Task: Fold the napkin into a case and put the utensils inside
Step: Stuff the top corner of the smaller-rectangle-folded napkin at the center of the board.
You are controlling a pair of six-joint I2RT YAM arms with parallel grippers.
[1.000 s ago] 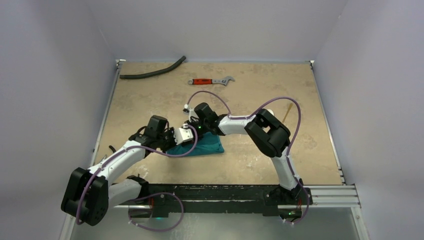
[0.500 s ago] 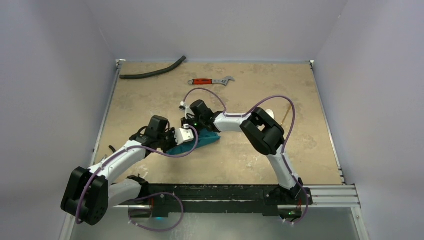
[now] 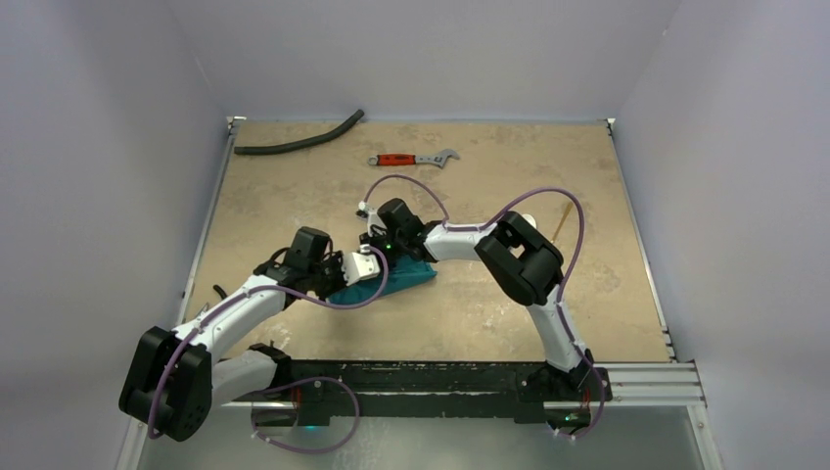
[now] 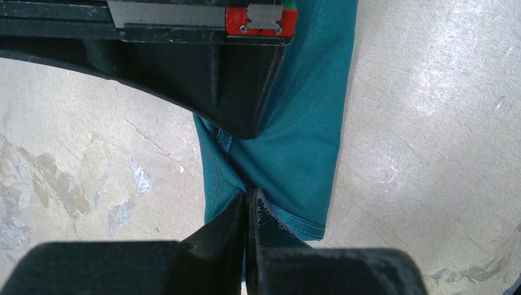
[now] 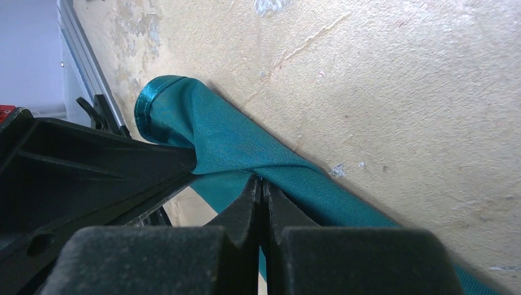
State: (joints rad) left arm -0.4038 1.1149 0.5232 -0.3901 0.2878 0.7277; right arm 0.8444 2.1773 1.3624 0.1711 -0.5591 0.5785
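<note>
Centre frame, the left end effector (image 3: 364,262) is closed on the left edge of the napkin (image 3: 409,277), which is bunched on the bench (image 3: 294,196). Just right, its upper fold is pinched by the closed right end effector (image 3: 384,242).

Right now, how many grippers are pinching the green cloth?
2. The left gripper pinches the cloth near one end; the right gripper pinches a raised fold of it.

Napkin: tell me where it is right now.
Top view: the napkin lies near the middle of the table, slightly left, pinched by the left gripper and the right gripper.
</note>
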